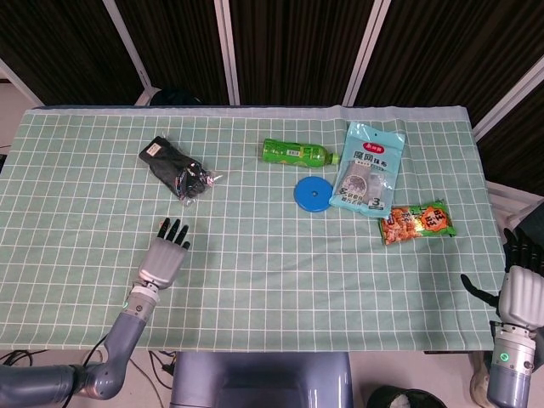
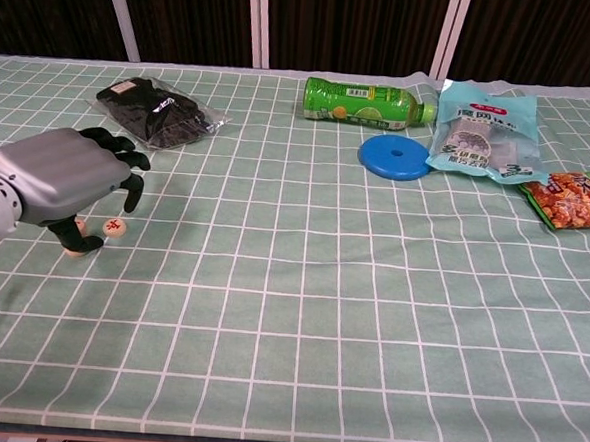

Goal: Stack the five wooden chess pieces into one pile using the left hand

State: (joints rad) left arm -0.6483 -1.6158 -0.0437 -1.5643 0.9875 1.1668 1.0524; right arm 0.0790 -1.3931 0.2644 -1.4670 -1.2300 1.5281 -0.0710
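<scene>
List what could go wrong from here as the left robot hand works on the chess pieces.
1. The left robot hand hides some of the round wooden chess pieces; only two show in the chest view, so a finger might knock an unseen one away.
2. The free piece lies right beside the thumb, which rests on another piece; a sideways nudge could slide it off.
3. The black plastic-wrapped packet lies just beyond the fingers and could be bumped.

A robot test room, set up for a tabletop trial.
A table under a green checked cloth [image 1: 340, 280] stands before dark slatted wall panels [image 1: 289, 47] with white posts; a bottle [image 1: 293, 153] and snack packs [image 1: 367, 167] lie as props.
</scene>
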